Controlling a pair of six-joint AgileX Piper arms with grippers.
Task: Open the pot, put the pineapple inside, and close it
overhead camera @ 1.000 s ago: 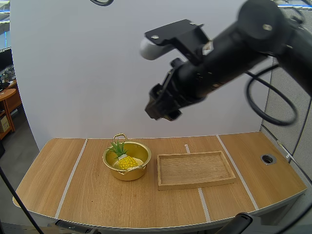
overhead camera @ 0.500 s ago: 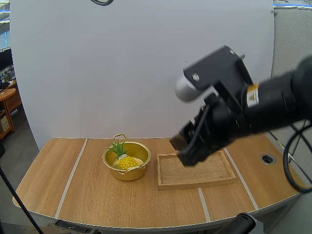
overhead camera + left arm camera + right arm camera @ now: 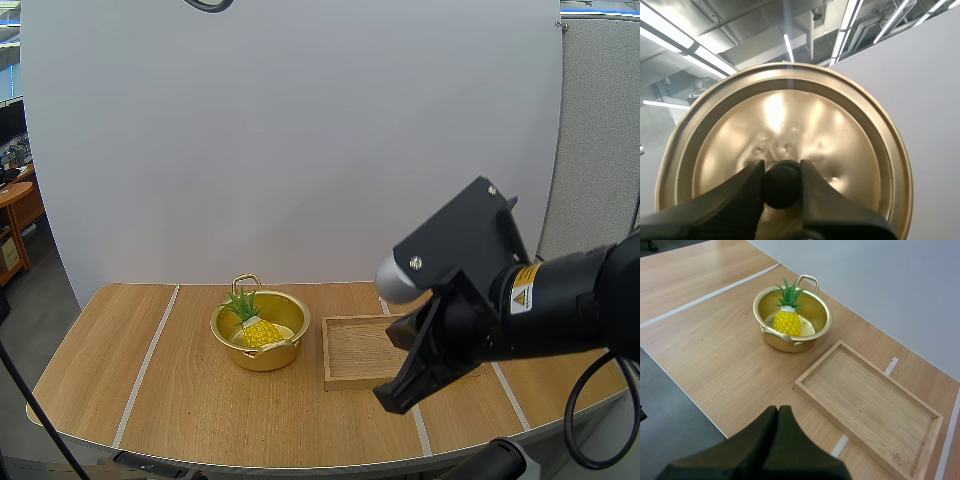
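Note:
A gold pot (image 3: 262, 357) stands open on the table left of centre, with a yellow pineapple (image 3: 261, 331) with green leaves inside it. The right wrist view looks down on the same pot (image 3: 790, 343) and pineapple (image 3: 786, 322). My left gripper (image 3: 782, 172) is shut on the black knob (image 3: 782, 187) of the gold lid (image 3: 785, 120), which is held up in the air. My right gripper (image 3: 392, 395) hangs well above the wooden tray's near edge, its fingers together as one dark wedge (image 3: 778, 411) with nothing between them.
A wooden tray (image 3: 870, 407) lies empty to the right of the pot, partly hidden by my right arm (image 3: 500, 300) in the high view. Pale tape lines (image 3: 145, 360) cross the tabletop. A round grommet hole sits at the table's far right.
My right arm has swung down and rightward above the tray. Its fingers have gone from wide apart to shut. The pot and pineapple have not moved.

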